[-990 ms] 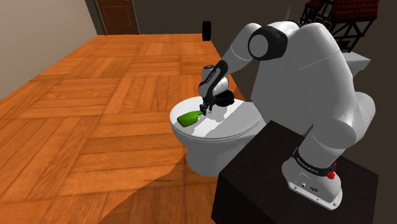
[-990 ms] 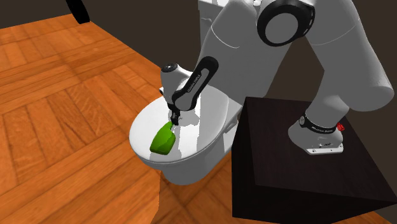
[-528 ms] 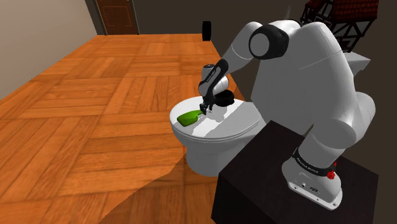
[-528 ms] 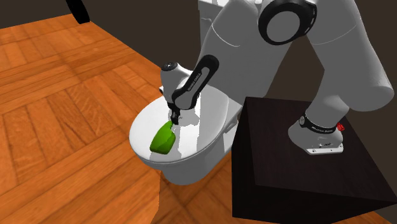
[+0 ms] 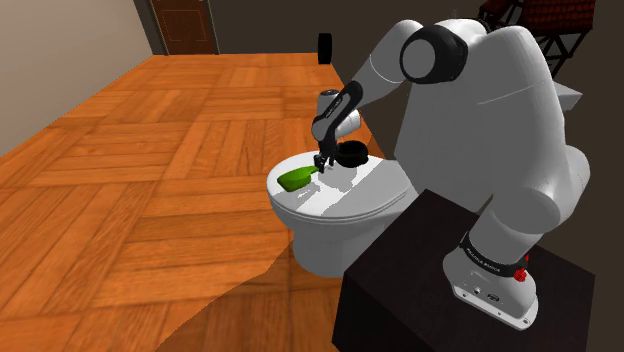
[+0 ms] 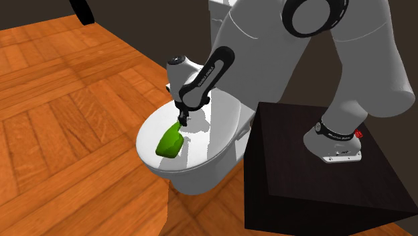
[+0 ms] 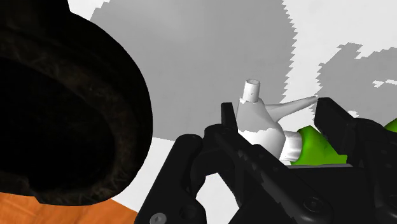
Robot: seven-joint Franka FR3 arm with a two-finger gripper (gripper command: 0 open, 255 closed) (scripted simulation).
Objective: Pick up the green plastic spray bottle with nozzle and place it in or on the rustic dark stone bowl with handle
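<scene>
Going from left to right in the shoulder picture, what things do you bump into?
brown door → green spray bottle → gripper → dark bowl → black stand

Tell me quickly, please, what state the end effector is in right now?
The end effector is closed, holding the bottle by its white neck.

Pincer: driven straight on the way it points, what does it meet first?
The pincer clasps the spray bottle; beyond it, probably the white toilet lid, with the dark bowl off to one side.
</scene>
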